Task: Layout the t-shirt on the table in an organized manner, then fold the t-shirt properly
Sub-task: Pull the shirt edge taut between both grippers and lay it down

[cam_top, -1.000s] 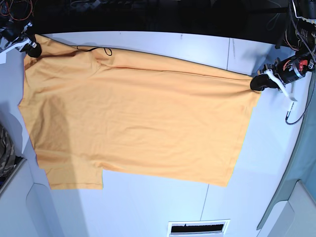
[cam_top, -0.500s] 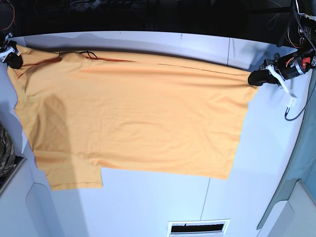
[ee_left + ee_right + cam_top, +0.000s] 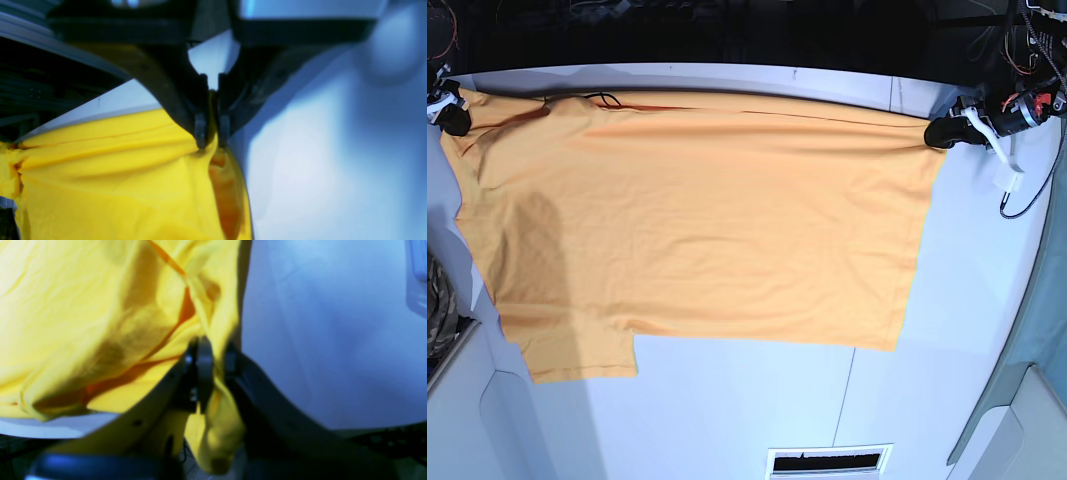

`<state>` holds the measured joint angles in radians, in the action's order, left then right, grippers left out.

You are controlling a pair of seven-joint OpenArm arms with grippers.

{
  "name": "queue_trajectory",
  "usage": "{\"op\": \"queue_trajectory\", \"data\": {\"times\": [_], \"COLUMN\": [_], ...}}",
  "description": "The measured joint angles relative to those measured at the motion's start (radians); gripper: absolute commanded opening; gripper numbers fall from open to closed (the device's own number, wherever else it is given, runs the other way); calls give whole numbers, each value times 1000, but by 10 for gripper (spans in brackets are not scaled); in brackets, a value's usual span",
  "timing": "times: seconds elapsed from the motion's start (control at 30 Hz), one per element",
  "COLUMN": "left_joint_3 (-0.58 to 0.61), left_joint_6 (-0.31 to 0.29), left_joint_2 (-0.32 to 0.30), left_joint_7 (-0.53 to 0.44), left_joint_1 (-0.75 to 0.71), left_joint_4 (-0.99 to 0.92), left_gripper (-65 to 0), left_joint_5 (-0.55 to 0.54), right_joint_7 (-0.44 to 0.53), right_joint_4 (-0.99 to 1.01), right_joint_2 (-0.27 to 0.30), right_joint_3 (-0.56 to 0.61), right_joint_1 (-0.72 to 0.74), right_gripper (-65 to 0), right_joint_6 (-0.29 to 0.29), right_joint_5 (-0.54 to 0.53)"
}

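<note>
— Base view, item one?
— T-shirt [image 3: 697, 220], orange-yellow, plain side up, spread flat across the white desk [image 3: 757, 410].
— Hands?
— Left hand [image 3: 939, 131] pinching one far corner; right hand [image 3: 455, 118] pinching the opposite far corner.

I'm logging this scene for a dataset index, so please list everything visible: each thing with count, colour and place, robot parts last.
t-shirt: one, orange-yellow, spread over the table, plain side up, its far edge stretched between the two claws.
table: one, white with thin dark seam lines, under the shirt.
slot: one, dark with a white frame, in the table's near edge.
cable: one, thin and black, at the shirt's far edge.
left claw: one, black, at the base view's right, shut on the shirt's corner.
right claw: one, black, at that view's left, shut on the opposite corner.
</note>
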<state>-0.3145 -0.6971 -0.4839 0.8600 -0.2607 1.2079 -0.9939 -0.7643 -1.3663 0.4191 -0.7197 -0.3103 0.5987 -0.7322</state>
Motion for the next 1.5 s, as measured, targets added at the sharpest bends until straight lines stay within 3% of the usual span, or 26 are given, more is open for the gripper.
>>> {"op": "queue_trajectory", "data": {"times": [0.17, 0.4, 0.6, 0.87, 1.1, 1.33, 1.37, 1.43, 1.5], "left_joint_3": [0, -2, -6, -7, -64, -73, -73, -73, -76], "left_joint_6": [0, 0, 0, 0, -2, -4, -4, -3, -3], "left_joint_2": [8, 51, 92, 80, 71, 71, 71, 71, 68], "left_joint_7": [0, 0, 58, 55, 27, 0, 0, 0, 21], "left_joint_1": [1, 3, 3, -70, -102, -102, -102, -102, -102], "left_joint_4": [0, 1, 3, 51, 91, 92, 92, 92, 93], "left_gripper": [-650, -650, -650, -650, -650, -650, -639, -534, -445], "left_joint_5": [2, -6, -38, -60, 15, 47, 46, 47, 23], "right_joint_7": [18, 76, 84, 71, 49, 37, 29, 19, 16], "right_joint_4": [0, 0, 0, 18, 18, 18, 18, 18, 18], "right_joint_2": [0, 2, 7, 7, 7, 7, 7, 7, 8], "right_joint_3": [0, 0, 0, 0, 0, 24, 24, 24, 24], "right_joint_1": [0, 1, 0, -27, -25, -23, -23, -23, -23], "right_gripper": [-650, -650, -650, -650, -650, -650, -619, -457, -379], "right_joint_6": [0, -1, -8, -8, -6, -10, -12, -16, -20], "right_joint_5": [1, 109, 153, 149, 51, 50, 50, 53, 56]}}
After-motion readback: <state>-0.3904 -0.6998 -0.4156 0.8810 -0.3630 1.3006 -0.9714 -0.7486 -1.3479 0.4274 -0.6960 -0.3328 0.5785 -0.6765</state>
